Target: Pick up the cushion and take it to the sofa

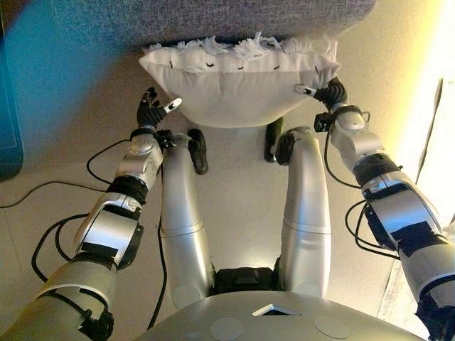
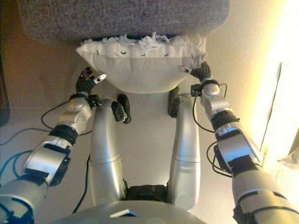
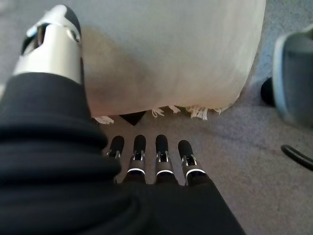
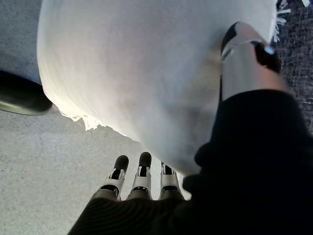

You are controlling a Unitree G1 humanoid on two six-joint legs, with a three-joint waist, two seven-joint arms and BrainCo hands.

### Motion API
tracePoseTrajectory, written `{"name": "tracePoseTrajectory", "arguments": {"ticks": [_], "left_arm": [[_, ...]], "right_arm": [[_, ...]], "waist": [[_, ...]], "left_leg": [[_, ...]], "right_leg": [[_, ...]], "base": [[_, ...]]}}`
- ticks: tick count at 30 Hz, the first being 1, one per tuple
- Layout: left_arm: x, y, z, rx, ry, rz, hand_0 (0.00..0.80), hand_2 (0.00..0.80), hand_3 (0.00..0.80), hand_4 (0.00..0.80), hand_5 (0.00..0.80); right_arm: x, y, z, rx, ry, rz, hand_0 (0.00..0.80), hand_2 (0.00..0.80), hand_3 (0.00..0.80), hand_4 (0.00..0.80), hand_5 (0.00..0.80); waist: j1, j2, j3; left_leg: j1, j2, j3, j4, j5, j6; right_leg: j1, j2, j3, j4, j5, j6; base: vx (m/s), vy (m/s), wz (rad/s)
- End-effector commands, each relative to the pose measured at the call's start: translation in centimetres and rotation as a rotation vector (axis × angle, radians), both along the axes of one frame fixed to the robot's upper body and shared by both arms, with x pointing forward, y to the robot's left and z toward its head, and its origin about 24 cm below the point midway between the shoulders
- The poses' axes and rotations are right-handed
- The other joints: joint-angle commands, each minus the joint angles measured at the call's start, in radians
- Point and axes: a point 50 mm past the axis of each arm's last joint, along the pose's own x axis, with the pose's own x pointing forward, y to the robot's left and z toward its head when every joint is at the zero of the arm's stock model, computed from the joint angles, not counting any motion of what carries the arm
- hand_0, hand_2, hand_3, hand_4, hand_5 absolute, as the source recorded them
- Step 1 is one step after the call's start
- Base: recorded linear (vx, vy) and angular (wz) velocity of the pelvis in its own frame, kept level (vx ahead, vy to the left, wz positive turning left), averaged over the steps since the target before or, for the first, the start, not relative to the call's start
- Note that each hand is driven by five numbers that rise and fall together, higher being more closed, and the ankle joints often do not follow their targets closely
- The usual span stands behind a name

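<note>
A white cushion (image 1: 238,89) with a fringed edge lies against the front edge of the grey sofa (image 1: 213,18) and hangs out over the floor. My left hand (image 1: 151,110) is at the cushion's left corner with straight fingers (image 3: 139,152). They stop just short of the cushion (image 3: 171,54) and hold nothing. My right hand (image 1: 330,94) is at the right corner. In the right wrist view its thumb (image 4: 244,58) rests on the cushion (image 4: 137,63) and its fingers (image 4: 142,171) lie straight along the underside.
Beige floor lies below the cushion. A dark blue-green object (image 1: 8,121) stands at the far left edge. A pale sheet (image 1: 402,284) lies on the floor at the lower right, beside a brightly lit strip.
</note>
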Motion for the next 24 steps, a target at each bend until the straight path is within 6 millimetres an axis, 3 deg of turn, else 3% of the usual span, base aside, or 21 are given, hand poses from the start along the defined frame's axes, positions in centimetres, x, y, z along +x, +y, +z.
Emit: {"name": "tracePoseTrajectory", "arguments": {"ticks": [1, 9, 16, 17, 18, 19, 24], "left_arm": [[0.2, 0.5, 0.1, -0.032, 0.008, 0.053, 0.000, 0.000, 0.000, 0.000, 0.000], [1.0, -0.6, 1.2, -0.079, -0.028, -0.004, 0.000, 0.000, 0.000, 0.000, 0.000], [2.3, -5.0, 5.0, -0.062, -0.158, -0.255, 0.000, 0.000, 0.000, 0.000, 0.000], [2.4, -5.7, 5.7, -0.062, -0.179, -0.297, 0.524, 0.524, 0.524, 0.524, 0.524], [2.5, -6.0, 6.0, -0.062, -0.188, -0.316, 0.631, 0.631, 0.631, 0.631, 0.631], [2.5, -6.3, 6.4, -0.064, -0.202, -0.345, 0.800, 0.800, 0.800, 0.800, 0.800], [2.2, -7.2, 6.5, -0.067, -0.219, -0.407, 0.800, 0.800, 0.800, 0.800, 0.800]], "right_arm": [[0.3, -1.1, 1.5, 0.020, -0.043, -0.032, 0.000, 0.000, 0.000, 0.000, 0.000], [1.0, 0.5, 3.2, -0.006, -0.074, 0.035, 0.000, 0.000, 0.000, 0.000, 0.000], [1.2, 4.0, 5.2, -0.045, -0.132, 0.237, 0.000, 0.000, 0.000, 0.000, 0.000], [1.1, 5.0, 5.5, -0.051, -0.134, 0.296, 0.471, 0.471, 0.471, 0.471, 0.471], [1.0, 5.3, 5.5, -0.055, -0.133, 0.320, 0.558, 0.558, 0.558, 0.558, 0.558], [0.8, 5.8, 5.4, -0.061, -0.125, 0.352, 0.800, 0.800, 0.800, 0.800, 0.800], [0.4, 6.0, 3.6, -0.073, -0.062, 0.371, 0.800, 0.800, 0.800, 0.800, 0.800]], "waist": [[0.009, 0.021, -0.007], [0.009, 0.019, -0.007], [0.008, 0.025, -0.007], [0.006, 0.024, -0.007], [0.006, 0.023, -0.007], [0.005, 0.023, -0.007], [0.006, 0.022, -0.007]], "left_leg": [[0.038, 0.010, 0.086, -0.010, 0.008, 0.042], [0.042, 0.013, 0.090, -0.016, 0.009, 0.041], [0.031, 0.014, 0.103, -0.031, 0.019, 0.041], [0.030, 0.015, 0.104, -0.031, 0.021, 0.040], [0.030, 0.016, 0.105, -0.029, 0.022, 0.040], [0.028, 0.018, 0.106, -0.023, 0.022, 0.041], [0.034, 0.025, 0.107, 0.002, 0.030, 0.045]], "right_leg": [[0.104, -0.019, -0.003, 0.030, -0.050, -0.001], [0.108, -0.026, -0.002, 0.018, -0.044, -0.004], [0.100, -0.029, 0.000, -0.002, -0.028, 0.001], [0.099, -0.029, 0.002, -0.001, -0.025, 0.002], [0.099, -0.029, 0.003, 0.000, -0.024, 0.003], [0.099, -0.030, 0.004, 0.004, -0.022, 0.002], [0.104, -0.035, 0.008, 0.025, -0.011, -0.002]], "base": [[0.000, 0.000, 0.00], [0.003, -0.001, -0.02], [-0.007, 0.005, 0.05], [0.009, 0.010, 0.14], [0.000, 0.000, 0.00], [0.036, 0.008, -0.09], [0.067, 0.004, 0.00]]}}
